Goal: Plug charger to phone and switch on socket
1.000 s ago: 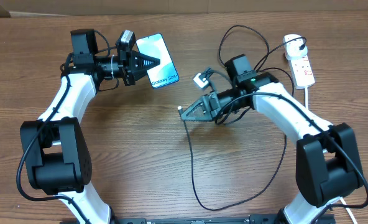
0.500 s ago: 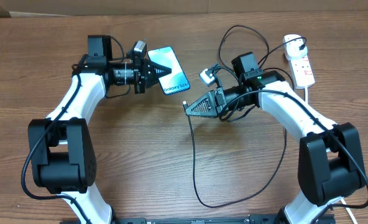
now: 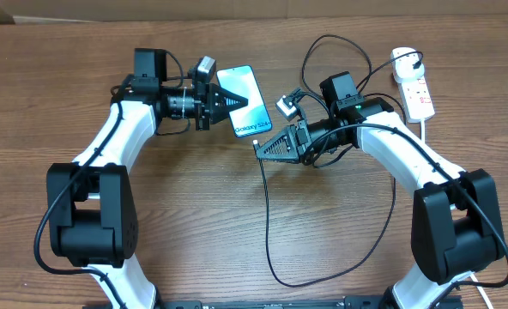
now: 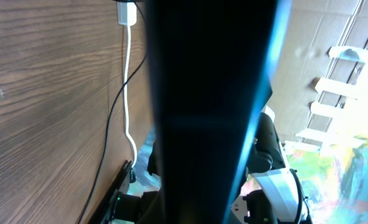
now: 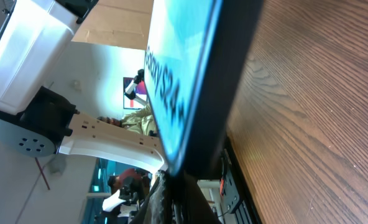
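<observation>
Above the wooden surface (image 3: 194, 223) the phone (image 3: 247, 96) is hanging tilted in the air, gripped around its middle only. Any sideways push from the plug could therefore be twisting it in that hold, or prising it loose to drop. The socket (image 3: 418, 93) is lying well apart at the far right. A reach toward its switch while the cable is being held could be tugging the line taut. The charger (image 3: 266, 215) is trailing from the right pincer (image 3: 261, 149) in a long loop across the surface, and slack catching on an arm would be dragging the tip off line. That tip is sitting just beside the phone's lower edge and the port is too small to make out, so a skewed approach is risking a scrape along the frame rather than an entry.

The left pincer (image 3: 233, 101) is clamping together on the phone's middle, its dark fingers overlapping the screen. The right pincer is pinching shut on the charger close to its free end and is touching nothing else
</observation>
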You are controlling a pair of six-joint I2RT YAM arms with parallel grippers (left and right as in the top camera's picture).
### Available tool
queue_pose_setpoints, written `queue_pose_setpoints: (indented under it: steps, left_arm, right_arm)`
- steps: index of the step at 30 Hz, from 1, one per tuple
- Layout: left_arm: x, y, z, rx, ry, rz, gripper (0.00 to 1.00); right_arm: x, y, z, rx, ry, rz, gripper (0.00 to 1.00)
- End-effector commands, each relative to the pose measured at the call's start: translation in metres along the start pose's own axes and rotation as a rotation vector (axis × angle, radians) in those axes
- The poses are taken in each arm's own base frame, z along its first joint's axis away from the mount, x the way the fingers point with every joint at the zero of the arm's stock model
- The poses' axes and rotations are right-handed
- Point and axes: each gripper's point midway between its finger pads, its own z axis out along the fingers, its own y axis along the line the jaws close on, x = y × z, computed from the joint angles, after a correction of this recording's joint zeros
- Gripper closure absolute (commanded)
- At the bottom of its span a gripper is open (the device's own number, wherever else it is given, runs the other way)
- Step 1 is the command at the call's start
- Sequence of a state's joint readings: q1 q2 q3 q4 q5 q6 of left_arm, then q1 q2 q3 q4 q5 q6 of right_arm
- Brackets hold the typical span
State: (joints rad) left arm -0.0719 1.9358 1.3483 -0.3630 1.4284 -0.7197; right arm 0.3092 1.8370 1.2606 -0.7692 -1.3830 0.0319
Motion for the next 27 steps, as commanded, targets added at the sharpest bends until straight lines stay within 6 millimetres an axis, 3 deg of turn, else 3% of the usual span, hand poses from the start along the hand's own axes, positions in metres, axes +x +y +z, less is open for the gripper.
queue_pose_setpoints:
  steps: [1, 19, 27]
  left_arm:
    - [0.0056, -0.0143, 0.0012, 0.035, 0.031, 0.071, 0.96]
    - [0.0063, -0.0109, 0.0011, 0.024, 0.026, 0.060, 0.96]
    - [0.0068, -0.0117, 0.0009, 0.028, 0.029, 0.060, 0.96]
  right_arm:
    - [-0.0030, 0.0127, -0.0004, -0.011, -0.002, -0.034, 0.96]
    - [-0.0081, 0.0207, -0.0065, -0.061, -0.016, -0.052, 0.96]
    - [-0.0095, 0.0132, -0.0065, -0.017, -0.023, -0.026, 0.96]
